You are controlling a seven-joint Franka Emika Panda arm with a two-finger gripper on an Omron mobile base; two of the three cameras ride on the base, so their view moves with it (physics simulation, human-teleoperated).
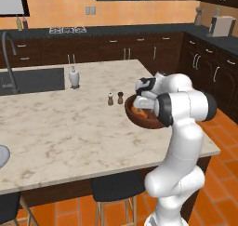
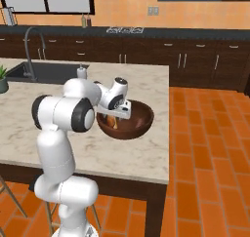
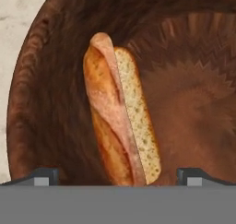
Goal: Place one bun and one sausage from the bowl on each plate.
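The dark brown wooden bowl [image 1: 149, 122] [image 2: 136, 124] [image 3: 193, 103] stands on the island counter near its right end. Inside it lies a long bun [image 3: 138, 121] with a pale crumb face and a golden crust. A pink sausage [image 3: 113, 103] lies along the bun, touching it. My gripper [image 1: 141, 106] [image 2: 118, 116] [image 3: 118, 179] reaches down into the bowl, open, with its fingertips [image 3: 46, 177] spread to either side of the near end of the bun and nothing between them gripped. An orange bit of the food [image 1: 138, 111] shows under the hand. One plate is partly in view.
Salt and pepper shakers [image 1: 115, 98] stand just left of the bowl. A white dispenser [image 1: 74, 77] sits by the sink [image 1: 32, 81] with its faucet [image 1: 9, 57]. A pale grey round edge [image 1: 3, 156] is cut off at far left. The counter edge [image 2: 163, 133] lies close right of the bowl.
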